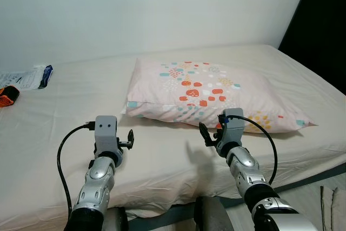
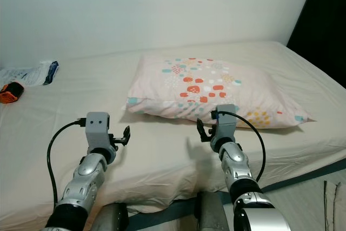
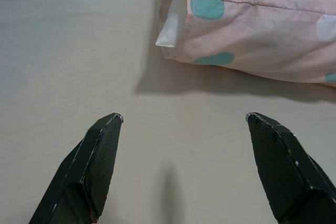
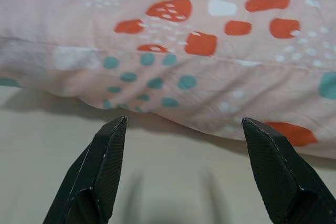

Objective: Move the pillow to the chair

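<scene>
A pink pillow (image 1: 208, 93) with red, teal and yellow spots lies flat on the beige bed (image 1: 70, 112), right of the middle. My right gripper (image 1: 208, 134) hovers just above the sheet before the pillow's near edge, open, with the pillow's seam (image 4: 210, 61) straight ahead of its fingers (image 4: 107, 166). My left gripper (image 1: 129, 139) is also open, low over the sheet and short of the pillow's near left corner (image 3: 170, 32). Neither gripper touches the pillow.
A white packet (image 1: 30, 77) and an orange-and-black object (image 1: 7, 96) lie at the bed's far left. A tall black object (image 1: 319, 22) stands at the right beyond the bed. The bed's front edge (image 1: 303, 174) drops to the floor near my arms.
</scene>
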Robot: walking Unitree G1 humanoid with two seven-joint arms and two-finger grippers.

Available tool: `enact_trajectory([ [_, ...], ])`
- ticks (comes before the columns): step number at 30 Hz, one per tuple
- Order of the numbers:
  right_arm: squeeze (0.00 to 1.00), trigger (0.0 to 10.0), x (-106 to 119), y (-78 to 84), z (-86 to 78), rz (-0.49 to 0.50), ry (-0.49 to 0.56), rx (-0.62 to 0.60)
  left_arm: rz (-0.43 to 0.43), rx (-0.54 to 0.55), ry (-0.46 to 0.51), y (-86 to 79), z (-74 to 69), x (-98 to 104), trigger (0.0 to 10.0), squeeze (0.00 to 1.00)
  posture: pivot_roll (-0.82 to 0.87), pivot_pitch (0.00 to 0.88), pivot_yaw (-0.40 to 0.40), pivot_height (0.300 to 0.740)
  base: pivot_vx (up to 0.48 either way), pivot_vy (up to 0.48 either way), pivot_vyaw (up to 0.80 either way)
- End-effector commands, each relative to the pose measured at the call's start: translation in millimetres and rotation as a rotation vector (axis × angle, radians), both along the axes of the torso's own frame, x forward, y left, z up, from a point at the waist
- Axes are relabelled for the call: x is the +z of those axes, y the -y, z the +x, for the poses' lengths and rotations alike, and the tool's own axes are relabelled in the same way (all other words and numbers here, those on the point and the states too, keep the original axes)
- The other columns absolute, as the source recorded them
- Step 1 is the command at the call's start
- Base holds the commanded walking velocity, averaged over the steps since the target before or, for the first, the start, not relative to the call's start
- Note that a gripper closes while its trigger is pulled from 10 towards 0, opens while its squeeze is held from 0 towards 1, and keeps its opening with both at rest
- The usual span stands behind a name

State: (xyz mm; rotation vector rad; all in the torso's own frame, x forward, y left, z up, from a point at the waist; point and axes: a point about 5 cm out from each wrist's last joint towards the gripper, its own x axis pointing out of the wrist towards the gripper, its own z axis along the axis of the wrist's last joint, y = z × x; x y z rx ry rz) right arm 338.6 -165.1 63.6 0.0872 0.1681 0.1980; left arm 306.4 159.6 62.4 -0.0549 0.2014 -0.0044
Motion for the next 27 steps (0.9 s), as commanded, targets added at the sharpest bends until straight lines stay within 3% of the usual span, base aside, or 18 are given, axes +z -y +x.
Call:
enact_trajectory([
  [1, 0.00, 10.0, 5.0, -1.7, 2.2, 0.024, 0.026, 0.005, 0.011, -0.004, -0.008, -2.2, -0.8, -0.3, 10.0, 0.00, 0.00, 0.000, -0.033, 0.595, 0.000, 0.000, 0.00],
  [27, 0.00, 10.0, 4.7, -2.8, 2.0, 0.024, 0.024, 0.023, 0.014, -0.007, -0.006, -1.1, -0.9, 0.8, 10.0, 0.00, 0.01, 0.000, -0.032, 0.680, 0.000, 0.000, 0.00],
])
